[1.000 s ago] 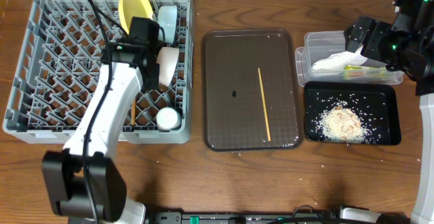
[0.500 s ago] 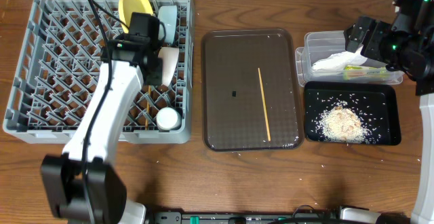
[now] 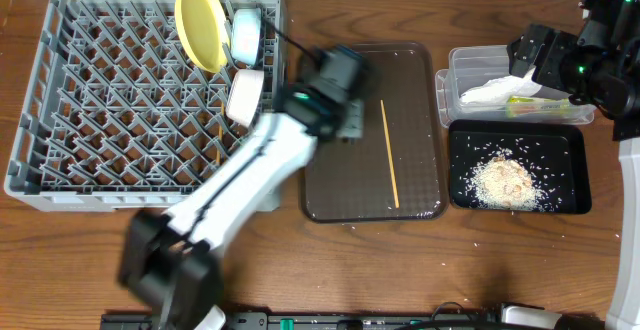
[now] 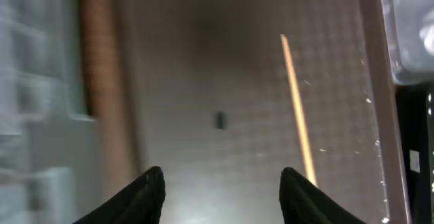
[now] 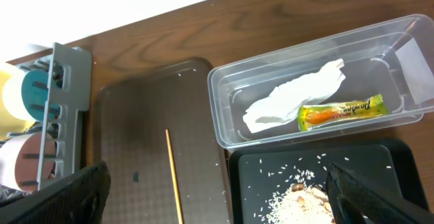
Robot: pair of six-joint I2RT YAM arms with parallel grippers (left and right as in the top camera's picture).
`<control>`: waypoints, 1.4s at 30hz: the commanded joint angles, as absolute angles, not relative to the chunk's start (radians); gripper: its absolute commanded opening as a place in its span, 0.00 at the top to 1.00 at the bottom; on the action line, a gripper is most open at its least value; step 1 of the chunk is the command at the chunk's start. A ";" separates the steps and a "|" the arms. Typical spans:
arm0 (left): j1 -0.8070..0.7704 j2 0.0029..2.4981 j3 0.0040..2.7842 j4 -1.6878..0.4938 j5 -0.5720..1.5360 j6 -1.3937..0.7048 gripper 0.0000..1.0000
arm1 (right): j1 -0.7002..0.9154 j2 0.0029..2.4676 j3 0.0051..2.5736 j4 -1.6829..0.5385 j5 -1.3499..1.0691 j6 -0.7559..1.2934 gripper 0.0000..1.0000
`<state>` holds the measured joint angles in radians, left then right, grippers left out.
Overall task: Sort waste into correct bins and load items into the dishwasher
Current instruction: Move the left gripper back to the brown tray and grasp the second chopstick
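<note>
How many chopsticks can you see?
2. One chopstick lies on the brown tray. A second chopstick pokes through the grey rack, near the white bowl. The arm may hide more.

We saw left arm (image 3: 265,165) motion-smeared overhead. Left wrist view was blurred: dish rack (image 4: 34,81) only grey smear, chopstick (image 4: 297,115) lower end lost behind finger, dark speck (image 4: 220,120) too small to identify. Right wrist view cut black tray (image 5: 366,159) and rice (image 5: 302,195) at bottom edge.
</note>
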<state>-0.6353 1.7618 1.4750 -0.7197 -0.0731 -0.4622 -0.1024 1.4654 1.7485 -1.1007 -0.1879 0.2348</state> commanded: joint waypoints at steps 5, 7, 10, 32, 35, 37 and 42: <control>-0.748 1.961 1.482 -0.598 -0.098 -0.643 0.42 | -0.111 1.465 1.758 -1.100 -0.195 0.247 0.01; -0.763 2.000 1.482 -0.566 -0.098 -0.661 0.42 | -0.111 1.465 1.758 -1.100 -0.195 0.247 0.01; -0.780 2.044 1.482 -0.524 -0.098 -0.664 0.42 | -0.111 1.465 1.758 -1.100 -0.195 0.247 0.01; -0.810 2.186 1.482 -0.443 -0.124 -0.665 0.66 | -0.111 1.465 1.758 -1.100 -0.195 0.247 0.01; -0.809 2.186 1.482 -0.451 -0.124 -0.665 0.87 | -0.111 1.465 1.758 -1.100 -0.195 0.247 0.01; -0.809 2.186 1.482 -0.455 -0.124 -0.664 0.92 | -0.111 1.465 1.758 -1.100 -0.195 0.247 0.01; -0.806 2.177 1.484 -0.467 -0.123 -0.664 0.93 | -0.111 1.465 1.758 -1.100 -0.195 0.247 0.01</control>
<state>-0.8089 2.1456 1.4784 -0.4461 -0.1299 -0.6582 -0.1024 1.4654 1.7485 -1.1004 -0.1894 0.2348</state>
